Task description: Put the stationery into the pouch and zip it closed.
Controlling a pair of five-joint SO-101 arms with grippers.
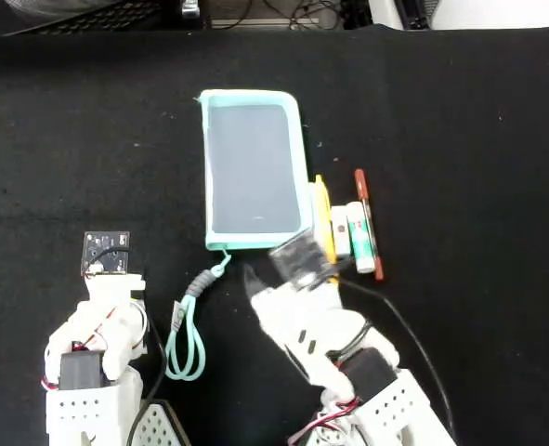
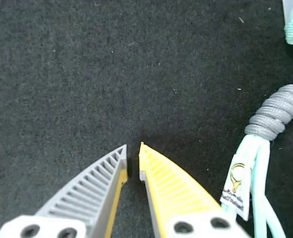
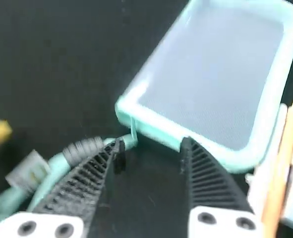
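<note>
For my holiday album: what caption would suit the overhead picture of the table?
Two robot arms face a mint pouch, stationery lined up beside it on a black table.

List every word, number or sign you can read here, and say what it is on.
White tag on the pouch strap: gold emblem and script print, too small to read.
Labels on the stationery beside the pouch: blurred, unreadable.
Nothing else legible.
</note>
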